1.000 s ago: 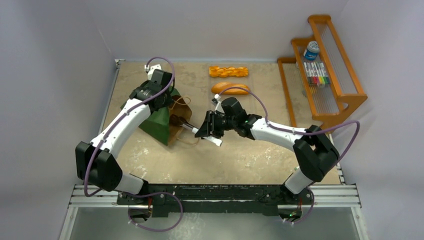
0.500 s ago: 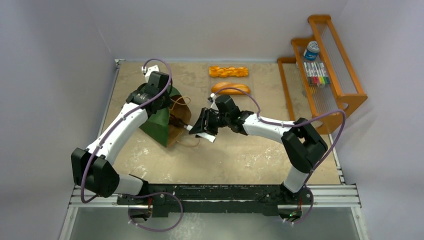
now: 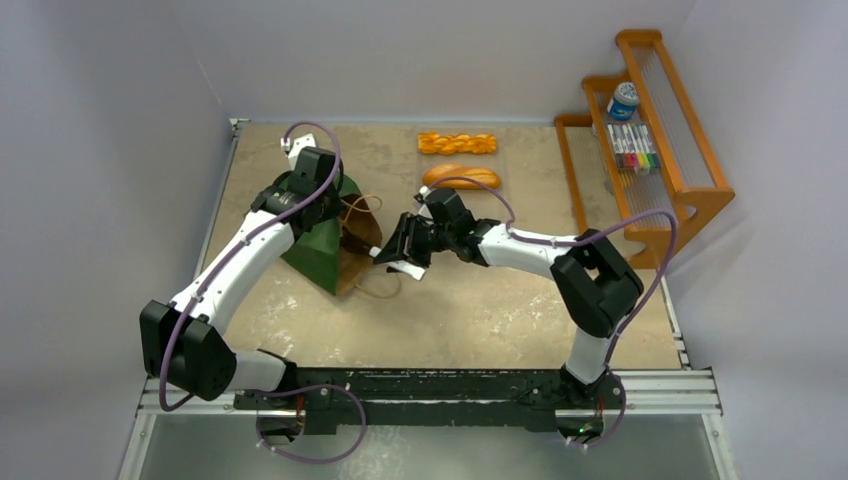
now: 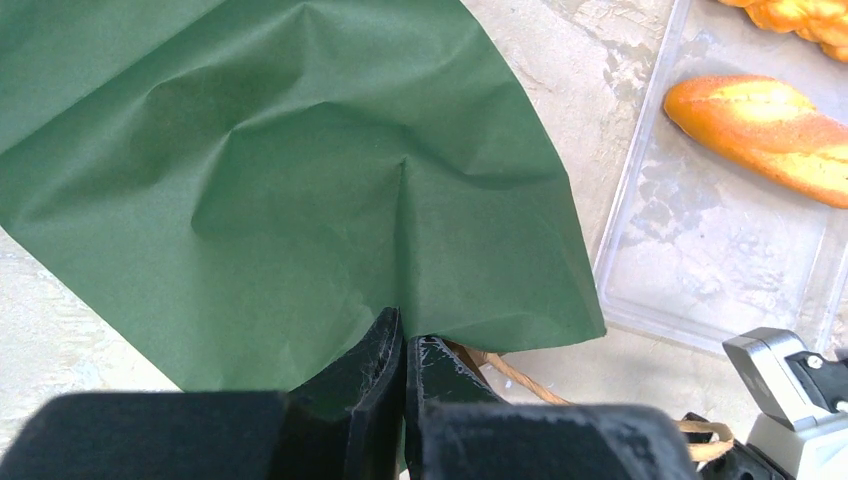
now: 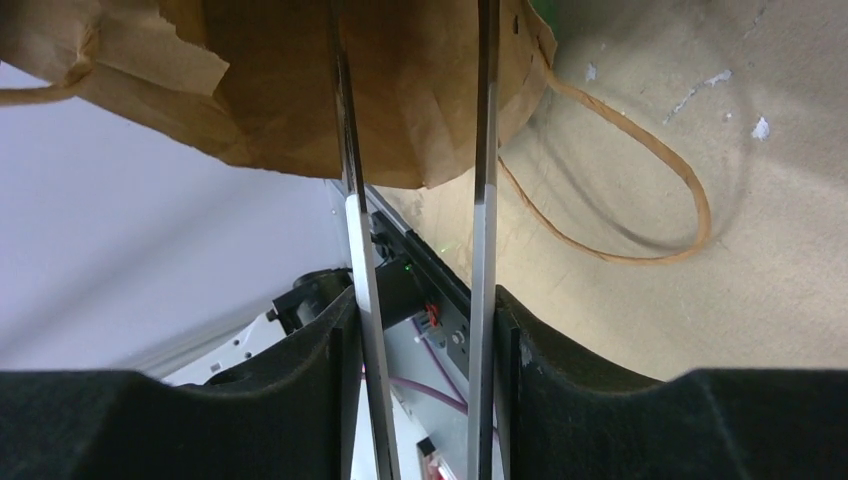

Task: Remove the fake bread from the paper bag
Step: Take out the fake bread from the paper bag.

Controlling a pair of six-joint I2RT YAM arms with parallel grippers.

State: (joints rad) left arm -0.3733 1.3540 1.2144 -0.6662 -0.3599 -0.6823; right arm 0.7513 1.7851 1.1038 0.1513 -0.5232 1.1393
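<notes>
The bench point(image 3: 480, 300) is a mottled beige slab boxed in by pale lavender walls, with a wooden rack point(image 3: 690, 190) off its right edge. The paper bag point(image 3: 320, 245) lies on its side on the left half of the bench. Its green outside is up and its brown mouth opens to the right, toward your right arm point(image 3: 520, 250).

Two pieces of the fake bread are out already. The braided stick point(image 3: 457, 143) and the oblong loaf point(image 3: 461, 177) lie side by side at the far middle of the bench, both long axes running left to right, well apart from the bag. The left wrist view shows the loaf on a clear tray point(image 4: 700, 250).

Your left jaws are pressed together on the green paper at the bag's upper edge, and that pinch seems to hold the mouth up. Your right jaws are clamped on the metal tongs point(image 5: 486, 150), one finger against the outside of each blade. The blades stand apart and parallel, with their tips past the brown lip of the bag.

The coming move turns on that line. The tongs point right to left, straight along the bag's length, so anything left inside would lie beyond the tips, deeper toward the closed end on the left. You cannot tell whether any bread is there, since the right wrist view shows only crumpled brown paper. The right arm is the nearer one to the opening, so the reach looks like its job.
</notes>
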